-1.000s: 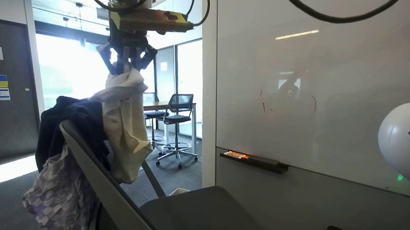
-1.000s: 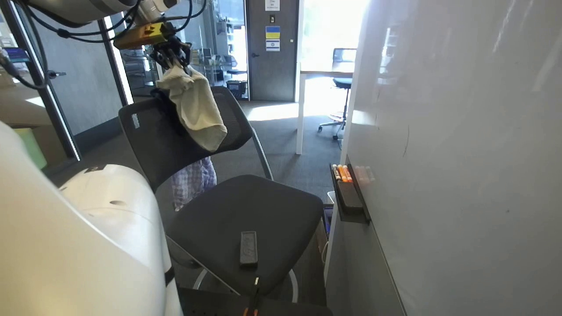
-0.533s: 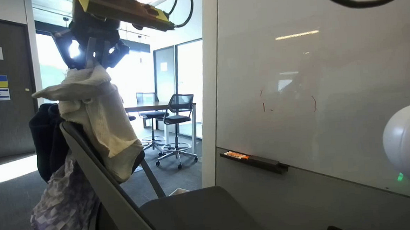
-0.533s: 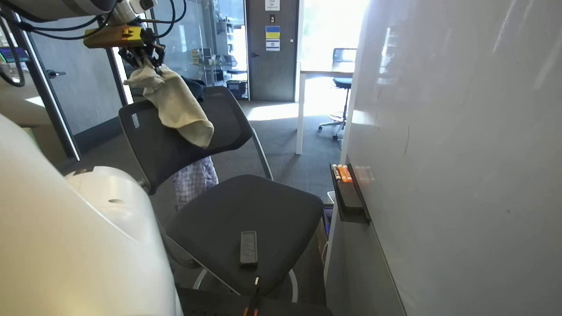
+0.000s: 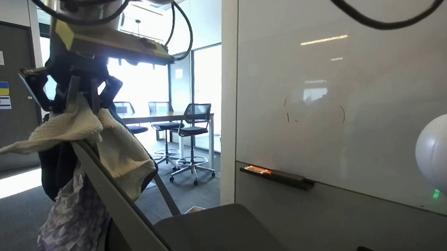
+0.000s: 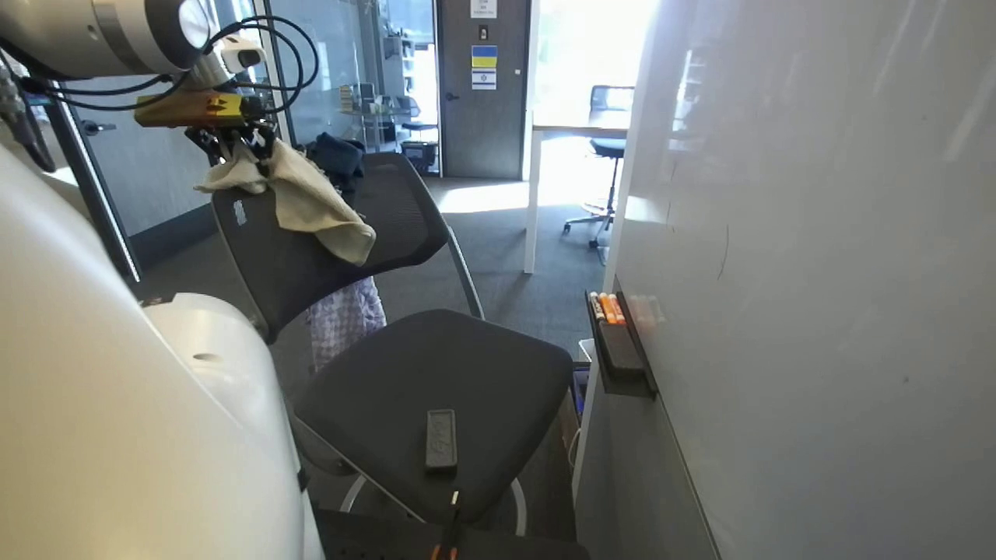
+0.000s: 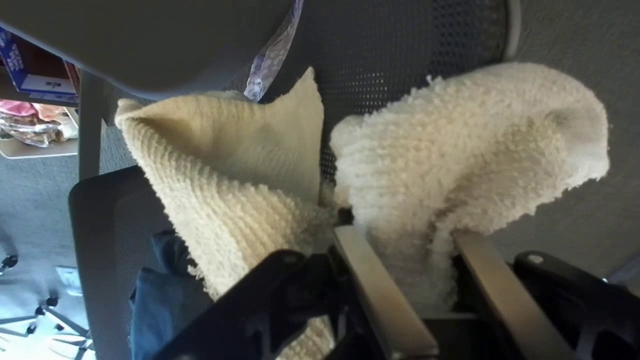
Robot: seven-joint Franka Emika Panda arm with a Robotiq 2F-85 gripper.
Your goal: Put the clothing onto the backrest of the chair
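A cream towel-like cloth (image 5: 123, 155) lies over the top edge of the grey chair's backrest (image 5: 114, 194). In both exterior views one part hangs down the seat side (image 6: 315, 206), and a shorter end sticks out behind. My gripper (image 5: 83, 110) is just above the top edge, pointing down. Its fingers stand apart with a bunched fold of the cloth between them, also in the wrist view (image 7: 410, 235). A dark garment (image 6: 336, 159) and a purple checked cloth (image 5: 74, 229) hang on the same backrest. The backrest's mesh shows beneath the cloth in the wrist view (image 7: 380, 45).
A whiteboard (image 6: 794, 233) with a marker tray (image 6: 622, 350) stands beside the chair. A black eraser (image 6: 441, 441) lies on the chair seat (image 6: 498, 373). Tall chairs (image 5: 196, 119) and a table stand farther back.
My gripper has moved across the backrest, away from the dark garment, and then come down to the top edge. Its fingers have spread apart, and the cream cloth has settled over the edge.
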